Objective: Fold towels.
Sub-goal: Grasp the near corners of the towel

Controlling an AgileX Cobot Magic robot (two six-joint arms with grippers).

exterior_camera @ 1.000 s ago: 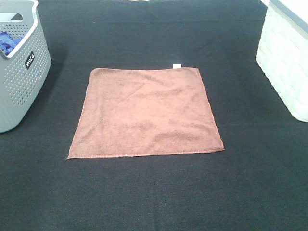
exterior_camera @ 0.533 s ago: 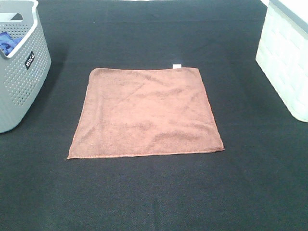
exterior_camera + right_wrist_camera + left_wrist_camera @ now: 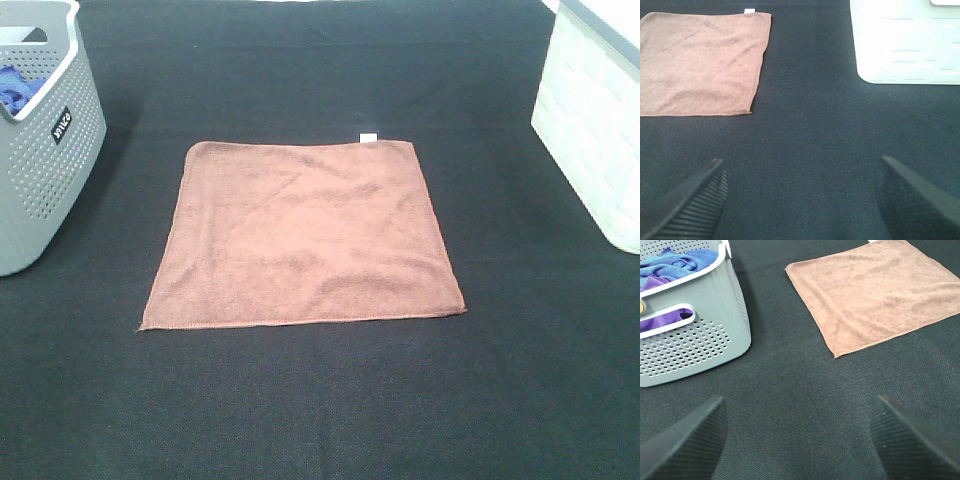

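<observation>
A reddish-brown square towel (image 3: 303, 236) lies flat and unfolded in the middle of the black table, with a small white tag (image 3: 368, 137) on its far edge. It also shows in the left wrist view (image 3: 875, 292) and in the right wrist view (image 3: 700, 62). My left gripper (image 3: 800, 440) is open and empty, over bare table, well short of the towel's near left corner. My right gripper (image 3: 800, 200) is open and empty, over bare table, apart from the towel's near right corner. Neither arm shows in the high view.
A grey perforated basket (image 3: 45, 150) stands at the left edge, holding blue and purple cloths (image 3: 675, 267). A white basket (image 3: 595, 120) stands at the right edge. The black table surface (image 3: 320, 400) surrounds the towel.
</observation>
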